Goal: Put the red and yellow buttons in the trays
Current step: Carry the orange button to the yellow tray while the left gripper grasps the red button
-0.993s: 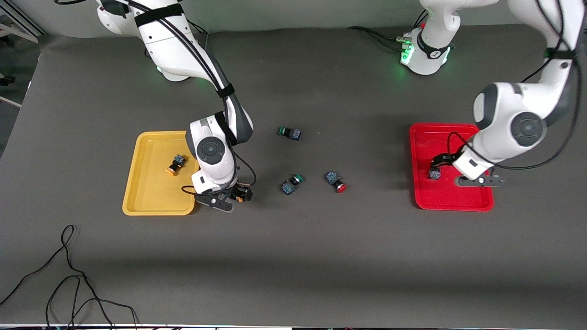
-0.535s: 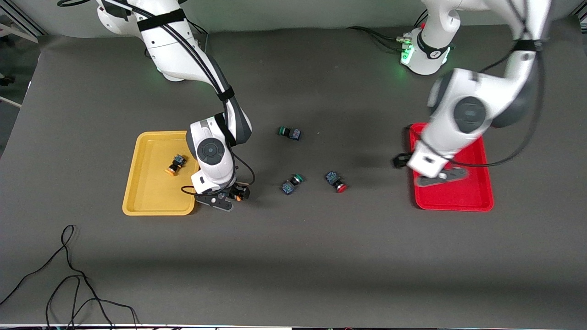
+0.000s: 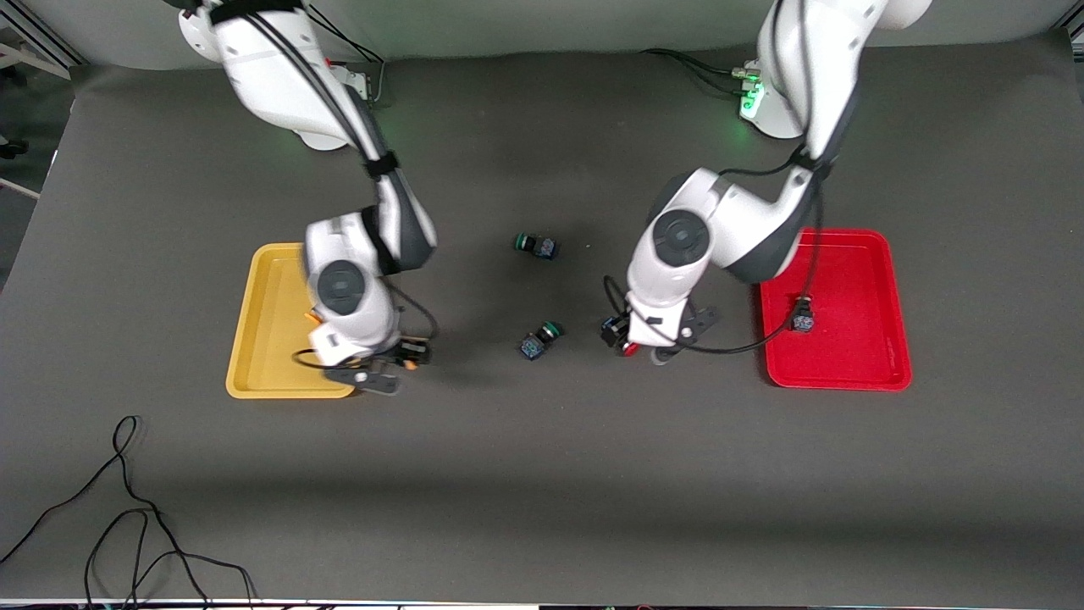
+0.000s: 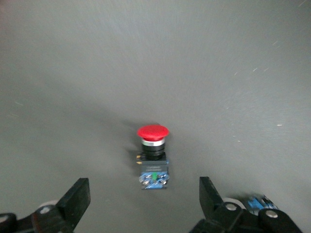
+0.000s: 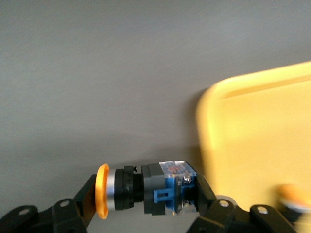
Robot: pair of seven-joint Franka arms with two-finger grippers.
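Front view, nearest the camera: the right gripper (image 3: pixel 398 360) is seen clamped on a yellow button (image 5: pixel 146 194), carried just beside the yellow tray (image 3: pixel 262 373), at the corner nearest the camera. A little farther, the left gripper (image 3: pixel 648 343) hangs spread wide over a red button (image 4: pixel 153 158) lying on the table (image 3: pixel 542 474) between the trays; a green button (image 3: pixel 538 341) lies beside it. Farther still, a dark-bodied switch (image 3: pixel 802 320) rests in the red tray (image 3: pixel 881 356). Farthest is a second green button (image 3: pixel 535 246). Two steps are judged in hand: delivery of the yellow button and the reach for the red one. Next, the held button must be brought over the yellow tray and released, and the open fingers lowered around the red button.
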